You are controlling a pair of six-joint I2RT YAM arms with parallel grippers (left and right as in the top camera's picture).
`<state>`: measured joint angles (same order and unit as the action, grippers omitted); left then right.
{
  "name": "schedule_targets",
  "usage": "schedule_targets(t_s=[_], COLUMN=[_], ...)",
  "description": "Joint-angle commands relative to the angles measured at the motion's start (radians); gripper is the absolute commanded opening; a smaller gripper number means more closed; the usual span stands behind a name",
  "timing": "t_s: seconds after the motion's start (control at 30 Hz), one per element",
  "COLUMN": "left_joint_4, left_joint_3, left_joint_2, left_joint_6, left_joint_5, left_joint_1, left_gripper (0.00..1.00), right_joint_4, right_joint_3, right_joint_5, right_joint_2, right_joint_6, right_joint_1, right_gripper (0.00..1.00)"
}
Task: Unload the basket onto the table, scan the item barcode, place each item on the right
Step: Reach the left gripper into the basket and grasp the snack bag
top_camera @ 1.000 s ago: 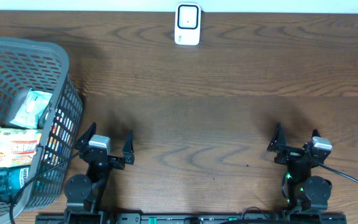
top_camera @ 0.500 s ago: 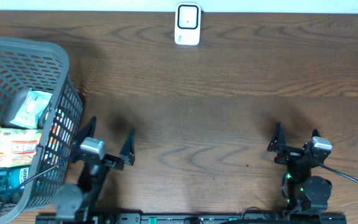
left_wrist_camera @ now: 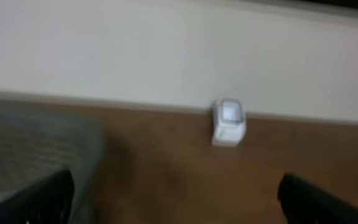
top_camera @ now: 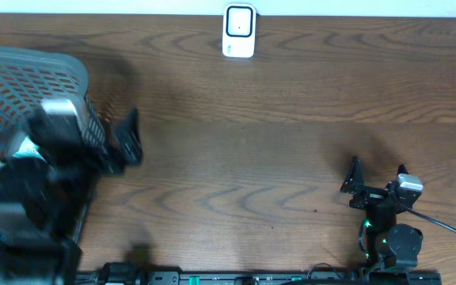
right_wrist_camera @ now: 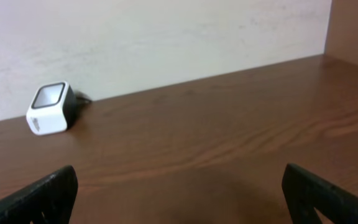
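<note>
A white barcode scanner (top_camera: 238,30) stands at the table's far edge against the wall, and both wrist views show it (left_wrist_camera: 229,122) (right_wrist_camera: 50,107). My left gripper (top_camera: 109,136) is raised and motion-blurred over the right rim of the grey basket (top_camera: 22,71). Its jaws are open and empty (left_wrist_camera: 176,199). The arm hides most of the items in the basket; only a sliver of a pale packet (top_camera: 24,147) shows. My right gripper (top_camera: 377,178) sits low at the front right, open with nothing between its fingers (right_wrist_camera: 180,193).
The grey mesh basket (left_wrist_camera: 36,149) fills the table's left side. A pale wall runs along the table's far edge. A black cable trails from the right arm's base (top_camera: 442,229).
The left arm has swung up and to the left, from the front of the table to above the basket's right rim. The right arm has not moved.
</note>
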<state>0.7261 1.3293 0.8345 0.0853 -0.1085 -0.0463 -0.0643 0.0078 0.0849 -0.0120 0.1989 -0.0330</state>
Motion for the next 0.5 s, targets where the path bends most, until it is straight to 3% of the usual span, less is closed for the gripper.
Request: schedule_targets(t_s=[0.0, 0.13, 0.23, 0.3, 0.37, 0.47], left_joint_4=[0.141, 0.325, 0.344, 0.346, 0.352, 0.364], left_joint_3=[0.278, 0.420, 0.419, 0.419, 0.419, 0.419], left_joint_2=[0.151, 0.259, 0.298, 0.321, 0.347, 0.385], left_joint_6=[-0.014, -0.011, -0.048, 0.060, 0.245, 0.364], left_joint_5=[0.126, 0.119, 0.137, 0.263, 0.435, 0.457], left_joint_1=[0.004, 0.004, 0.004, 0.012, 0.050, 0.164], left_gripper=[0.98, 0.98, 0.98, 0.98, 0.97, 0.98], right_joint_4=[-0.001, -0.001, -0.001, -0.001, -0.001, -0.001], right_joint_3=[-0.002, -0.002, -0.002, -0.002, -0.002, -0.002], right_joint_5=[0.006, 0.006, 0.006, 0.006, 0.006, 0.006], right_joint_2=[0.006, 0.006, 0.006, 0.006, 0.006, 0.006], right_joint_6=[0.010, 0.010, 0.010, 0.010, 0.010, 0.010], right_joint_1=[0.006, 0.006, 0.006, 0.006, 0.006, 0.006], right_gripper=[0.99, 0.99, 0.99, 0.99, 0.99, 0.99])
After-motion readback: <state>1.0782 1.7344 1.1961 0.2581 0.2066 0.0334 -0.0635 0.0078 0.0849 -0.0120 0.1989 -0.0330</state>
